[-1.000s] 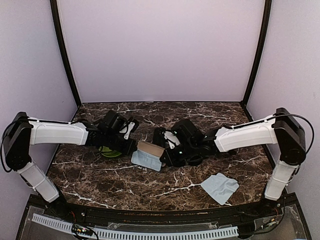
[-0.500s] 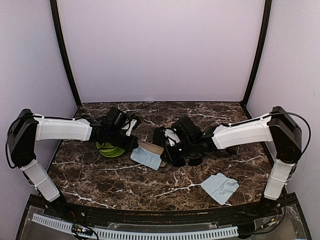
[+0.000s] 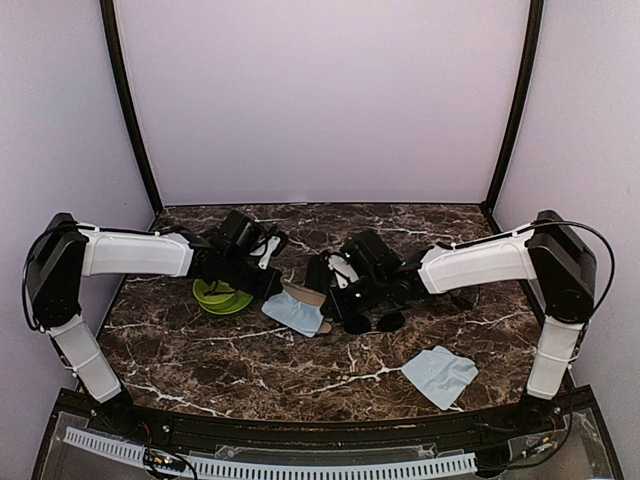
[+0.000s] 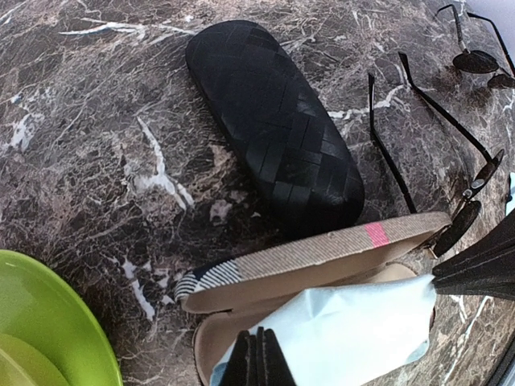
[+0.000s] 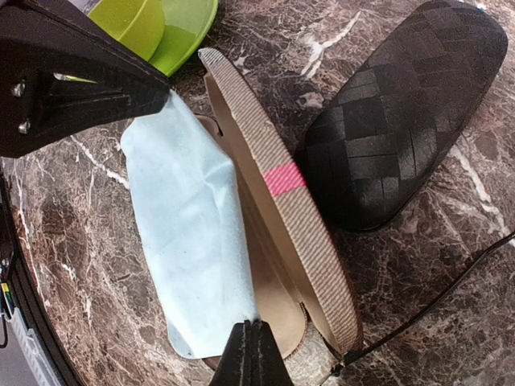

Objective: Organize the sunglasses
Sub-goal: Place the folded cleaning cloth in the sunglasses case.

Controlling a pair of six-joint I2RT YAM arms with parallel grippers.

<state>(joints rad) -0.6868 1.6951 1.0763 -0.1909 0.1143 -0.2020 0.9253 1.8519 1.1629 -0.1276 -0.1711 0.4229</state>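
One pair of sunglasses [image 4: 389, 157] lies open beside the striped case [image 4: 322, 256], its dark lenses [image 3: 358, 324] under my right arm in the top view. A second pair of sunglasses [image 4: 476, 61] lies farther off. The brown striped case [image 5: 283, 211] stands open with a light blue cloth [image 5: 183, 229] draped over its tray. My left gripper [image 4: 257, 358] is shut on one end of that cloth [image 4: 354, 326]. At the cloth's other end, my right gripper [image 5: 253, 342] is shut on its edge. A thin temple arm [image 5: 434, 304] crosses the right wrist view's corner.
A closed black woven case [image 4: 273, 121] lies just behind the striped case. A green bowl [image 3: 222, 297] sits left of it under my left arm. Another light blue cloth [image 3: 440, 375] lies spread flat at the front right of the marble table [image 3: 200, 360].
Both grippers have shifted slightly right and back with the cloth stretched over the open case. The green bowl and the sunglasses' dark lenses show more.
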